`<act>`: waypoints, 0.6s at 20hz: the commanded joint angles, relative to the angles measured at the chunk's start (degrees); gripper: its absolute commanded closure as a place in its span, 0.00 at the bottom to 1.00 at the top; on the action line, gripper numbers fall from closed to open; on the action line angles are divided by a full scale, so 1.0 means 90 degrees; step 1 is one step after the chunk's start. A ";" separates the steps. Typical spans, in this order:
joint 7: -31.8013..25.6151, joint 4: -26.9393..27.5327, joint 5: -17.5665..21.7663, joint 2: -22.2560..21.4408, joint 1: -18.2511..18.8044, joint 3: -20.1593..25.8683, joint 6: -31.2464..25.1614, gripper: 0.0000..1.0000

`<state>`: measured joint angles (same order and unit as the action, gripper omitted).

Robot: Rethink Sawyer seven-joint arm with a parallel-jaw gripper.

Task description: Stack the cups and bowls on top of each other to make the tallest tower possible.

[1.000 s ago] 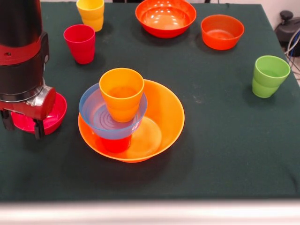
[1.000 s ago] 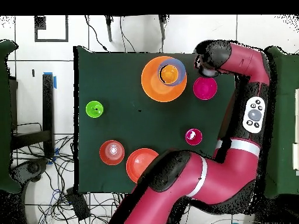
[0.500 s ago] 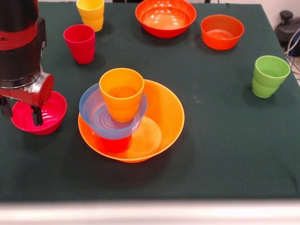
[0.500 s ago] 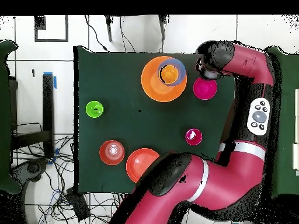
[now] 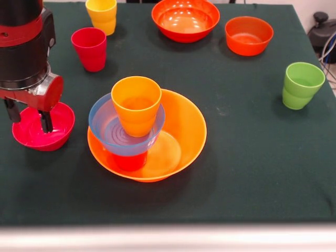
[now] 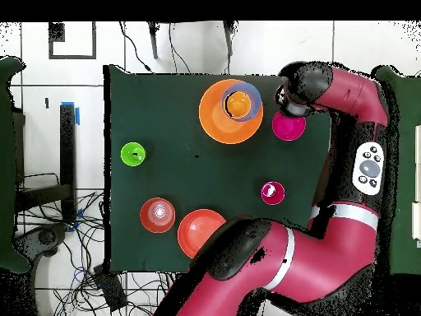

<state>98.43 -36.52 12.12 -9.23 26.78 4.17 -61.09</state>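
Hand (image 5: 29,118) open, fingers above magenta bowl (image 5: 43,127) beside tower (image 5: 137,123); you should straddle its rim before closing.

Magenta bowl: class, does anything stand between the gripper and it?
Nothing visible does. The gripper hangs open directly over the magenta bowl, its fingers above the rim. The tower stands beside it, apart.

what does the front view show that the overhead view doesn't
Only the front view shows the gripper, open, its fingers over the magenta bowl, the yellow cup, and the red-orange cup under the light blue bowl. Only the overhead view shows the whole arm and the floor cables. Both show the tower, green cup and crimson cup.
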 commanded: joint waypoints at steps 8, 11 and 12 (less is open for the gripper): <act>0.1858 -0.1236 -0.0504 0.0060 -0.0290 -0.0058 0.0628 0.00; 0.1889 -0.1168 -0.0568 0.0131 -0.0296 -0.0071 0.0609 0.00; 0.1894 -0.1104 -0.0586 0.0180 -0.0296 -0.0076 0.0591 0.00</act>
<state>106.62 -41.23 8.09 -9.31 26.13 1.60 -57.08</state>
